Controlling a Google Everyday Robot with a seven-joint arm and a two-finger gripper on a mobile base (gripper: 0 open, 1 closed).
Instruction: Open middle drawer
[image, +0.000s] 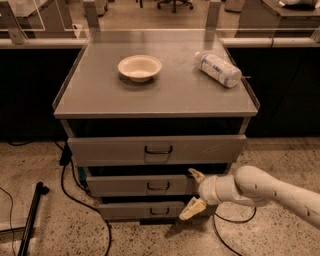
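Note:
The middle drawer is a grey metal front with a small dark loop handle at its centre, set between a taller top drawer and a narrower bottom drawer. My gripper reaches in from the right on a white arm, level with the middle drawer's right end. It is open: one cream finger points up at the drawer's top right edge and the other hangs over the bottom drawer. The gripper is to the right of the handle and holds nothing.
On the cabinet top sit a cream bowl and a plastic bottle lying on its side. Black cables run down the cabinet's left side onto the speckled floor. A dark pole lies at the lower left.

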